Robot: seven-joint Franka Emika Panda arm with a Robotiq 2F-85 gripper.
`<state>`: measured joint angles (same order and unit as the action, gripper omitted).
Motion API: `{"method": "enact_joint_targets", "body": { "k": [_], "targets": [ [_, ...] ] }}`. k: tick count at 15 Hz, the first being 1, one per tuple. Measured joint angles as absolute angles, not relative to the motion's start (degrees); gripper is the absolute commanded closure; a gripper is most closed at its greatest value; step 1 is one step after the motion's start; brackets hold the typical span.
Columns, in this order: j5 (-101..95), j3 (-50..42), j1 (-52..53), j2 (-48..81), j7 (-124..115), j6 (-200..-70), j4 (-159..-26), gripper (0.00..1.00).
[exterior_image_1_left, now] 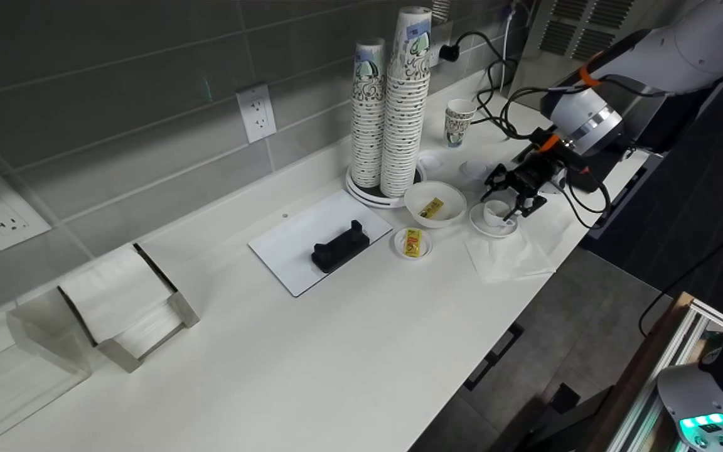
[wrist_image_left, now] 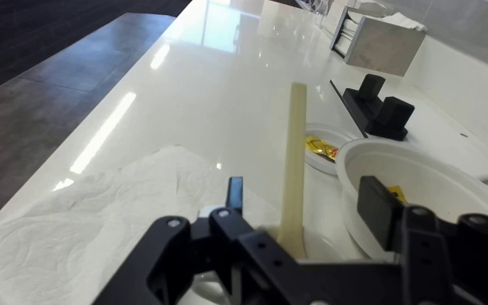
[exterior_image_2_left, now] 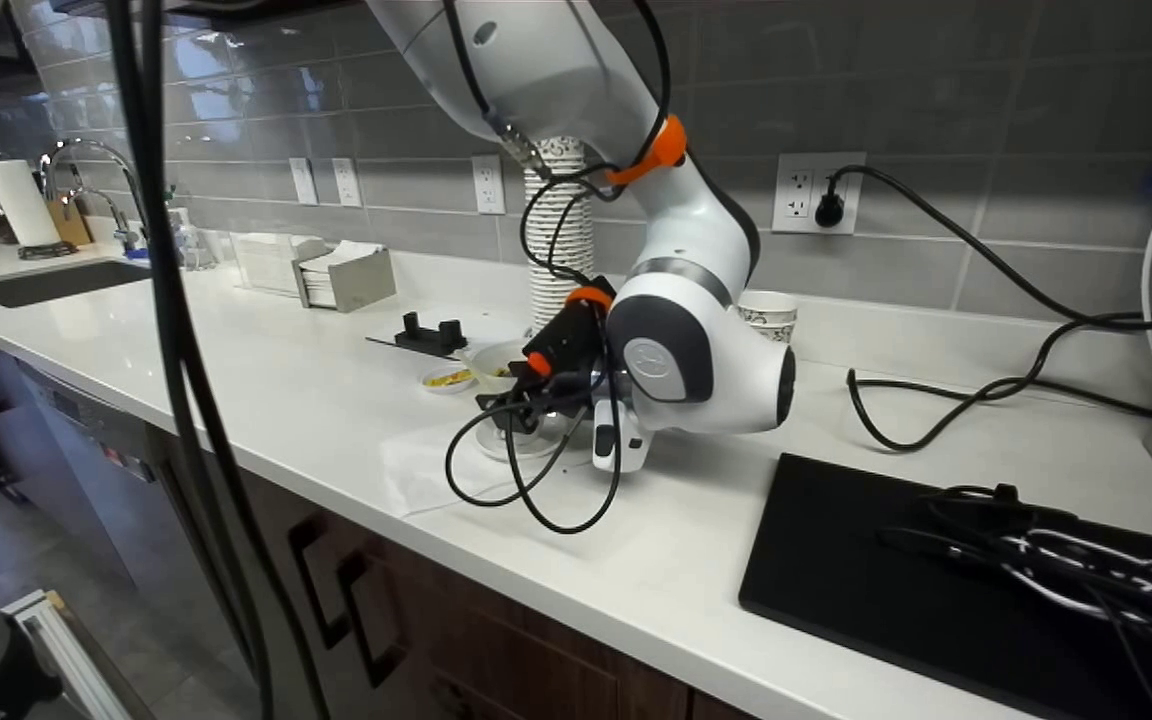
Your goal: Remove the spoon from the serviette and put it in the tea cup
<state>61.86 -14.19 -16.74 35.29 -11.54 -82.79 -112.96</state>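
Note:
The pale yellow spoon stands upright between my fingers in the wrist view, touching neither. Its lower end is hidden behind the gripper. I cannot make it out in the exterior views. The white tea cup stands on a saucer in an exterior view, right below my fingertips; it is mostly hidden in the wrist view. My gripper is open, with its fingers spread wide in the wrist view. The white serviette lies flat beside the saucer, and shows in both exterior views.
A white bowl stands close beside the right finger. A small dish holds a yellow packet. Tall paper cup stacks rise behind. A pale mat bears a black holder. A black slab and cables lie behind the arm.

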Motion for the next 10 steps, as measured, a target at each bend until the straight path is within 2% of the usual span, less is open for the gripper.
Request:
{"method": "enact_joint_targets", "body": {
  "k": [3, 10],
  "targets": [
    [61.8, -14.2, -15.9, 34.3, -12.0, -82.8, -113.1, 0.0],
    [56.7, -14.4, -10.7, 25.5, -19.9, -83.6, -119.2, 0.0]
  ]
}}
